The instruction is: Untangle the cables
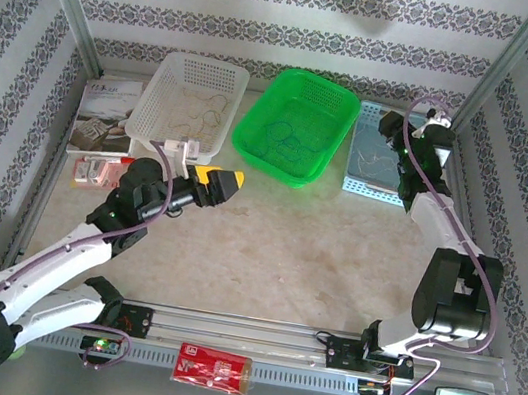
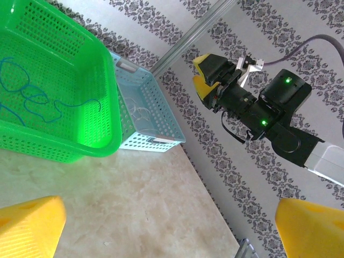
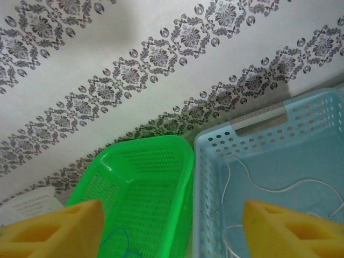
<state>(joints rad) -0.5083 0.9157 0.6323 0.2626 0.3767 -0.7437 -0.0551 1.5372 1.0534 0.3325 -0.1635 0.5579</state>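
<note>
Patterned wallpaper encloses a marble-look tabletop (image 1: 285,252) with three perforated plastic baskets in a row at its far edge. A thin blue cable (image 2: 33,98) lies looped in the green basket (image 1: 343,120), a thin whitish cable (image 3: 269,190) in the light-blue basket (image 1: 372,190), and pale yellowish strands (image 1: 208,107) in the white basket (image 1: 205,63). The left gripper (image 1: 226,183) hovers over the tabletop before the green basket, its yellow fingers wide and empty. The right gripper (image 3: 172,234) hangs above the light-blue basket, fingers spread, holding nothing.
</note>
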